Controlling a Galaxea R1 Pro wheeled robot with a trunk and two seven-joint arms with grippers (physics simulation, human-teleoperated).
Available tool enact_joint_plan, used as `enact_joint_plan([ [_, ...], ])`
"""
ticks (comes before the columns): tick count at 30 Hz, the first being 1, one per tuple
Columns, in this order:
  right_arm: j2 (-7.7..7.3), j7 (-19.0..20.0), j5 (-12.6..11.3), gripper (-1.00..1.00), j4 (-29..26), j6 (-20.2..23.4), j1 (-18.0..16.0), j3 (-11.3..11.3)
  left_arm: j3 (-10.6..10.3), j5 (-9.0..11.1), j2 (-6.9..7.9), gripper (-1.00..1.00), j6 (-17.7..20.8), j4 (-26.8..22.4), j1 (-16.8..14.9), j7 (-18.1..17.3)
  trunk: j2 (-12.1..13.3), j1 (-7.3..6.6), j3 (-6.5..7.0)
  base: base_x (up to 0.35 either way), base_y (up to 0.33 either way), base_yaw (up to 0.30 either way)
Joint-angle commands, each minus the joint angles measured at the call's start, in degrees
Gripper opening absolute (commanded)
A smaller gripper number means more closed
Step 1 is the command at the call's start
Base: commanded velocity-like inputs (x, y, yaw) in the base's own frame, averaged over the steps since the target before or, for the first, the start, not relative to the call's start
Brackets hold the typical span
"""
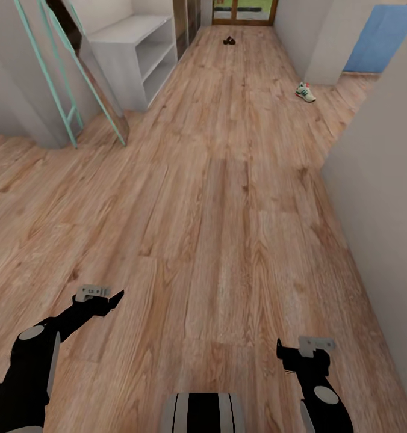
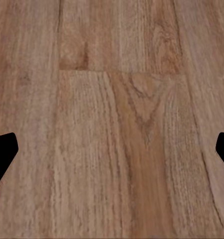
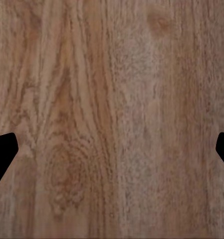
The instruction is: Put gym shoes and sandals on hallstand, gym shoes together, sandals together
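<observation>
One gym shoe (image 1: 305,91), cream-white with green stripes and a red heel tab, lies on the corridor floor (image 1: 227,198) far ahead on the right, near a wall corner. A small dark shape, a sandal (image 1: 229,41), lies further down the corridor near its middle. The hallstand (image 1: 137,51), a pale grey-white unit with open shelf slots, stands at the far left. My left gripper (image 1: 114,299) hangs low at the near left, open and holding nothing. At the near right my right gripper (image 1: 283,355) is open too. Both wrist views look down on bare planks (image 2: 112,119) (image 3: 112,119).
A leaning mirror (image 1: 92,66) and a turquoise ladder frame (image 1: 53,78) stand at the left, just before the hallstand. A pale wall (image 1: 378,210) runs along the right side. A wooden-framed door (image 1: 244,11) closes the corridor's far end, and a blue panel (image 1: 381,36) shows at the far right.
</observation>
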Motion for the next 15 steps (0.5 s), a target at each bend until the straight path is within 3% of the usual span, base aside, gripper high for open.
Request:
enact_joint_plan([
  [1, 0.03, 0.07, 0.56, 1.00, -0.07, 0.64, -0.02, -0.03, 0.09, -0.31, -0.14, 1.00, 0.28, -0.08, -0.04, -0.41, -0.01, 0.02, -0.08, 0.328, 0.000, -0.112],
  [15, 0.02, 0.00, 0.56, 1.00, -0.07, 1.34, -0.02, 0.05, 0.07, -0.25, -1.03, 1.00, 0.28, 0.03, -0.03, -0.42, -0.01, 0.02, -0.64, 0.329, 0.000, -0.114],
])
